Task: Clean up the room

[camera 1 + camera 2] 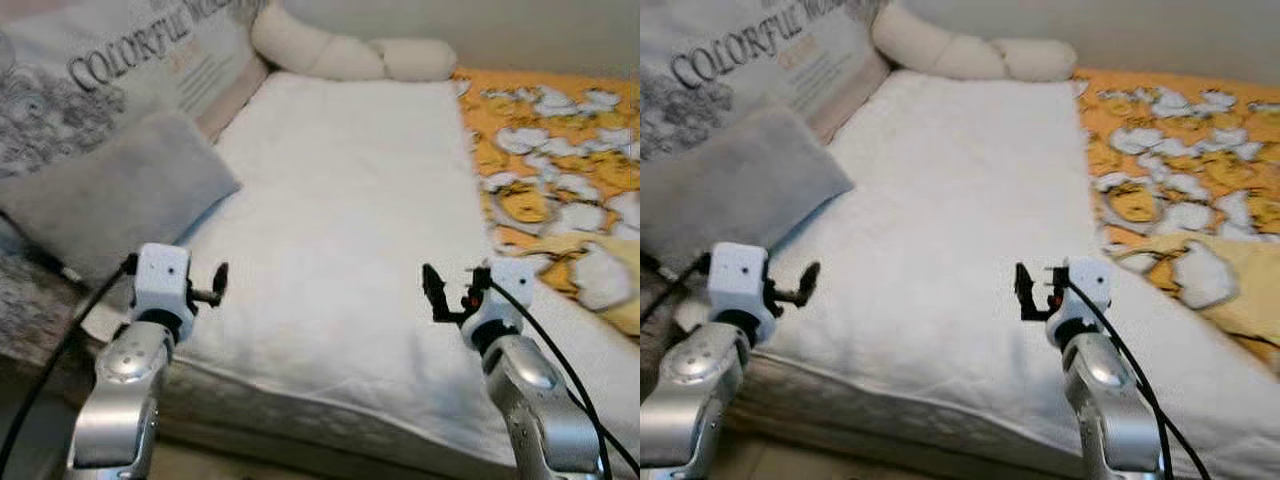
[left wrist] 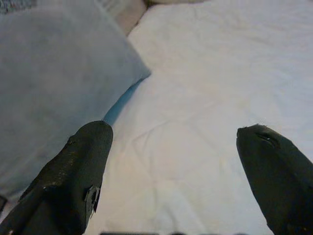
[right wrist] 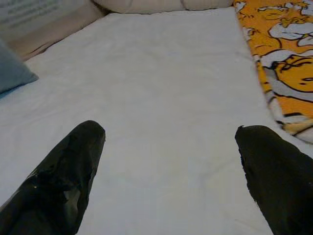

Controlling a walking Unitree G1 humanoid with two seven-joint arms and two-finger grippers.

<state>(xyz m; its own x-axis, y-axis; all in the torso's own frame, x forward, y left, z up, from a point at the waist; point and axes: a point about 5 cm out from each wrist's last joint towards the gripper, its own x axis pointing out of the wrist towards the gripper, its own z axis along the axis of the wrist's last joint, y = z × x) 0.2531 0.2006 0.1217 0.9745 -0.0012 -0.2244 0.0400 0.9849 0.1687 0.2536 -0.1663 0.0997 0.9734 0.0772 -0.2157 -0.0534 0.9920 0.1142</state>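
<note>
Two spread, empty grippers, your left (image 1: 215,283) and right (image 1: 440,292), hover over the near edge of the white bed (image 1: 340,200), beside a grey pillow (image 1: 105,195).

a white bed sheet (image 1: 340,230) covers the mattress ahead. a grey pillow (image 1: 110,195) lies at its left edge, with a printed cushion (image 1: 110,60) lettered "colorful" behind it. a cream knotted bolster (image 1: 345,50) sits at the far end. an orange patterned blanket (image 1: 555,160) lies along the right side. the left gripper (image 1: 215,285) and right gripper (image 1: 440,290) hover over the sheet's near part, well apart.
</note>
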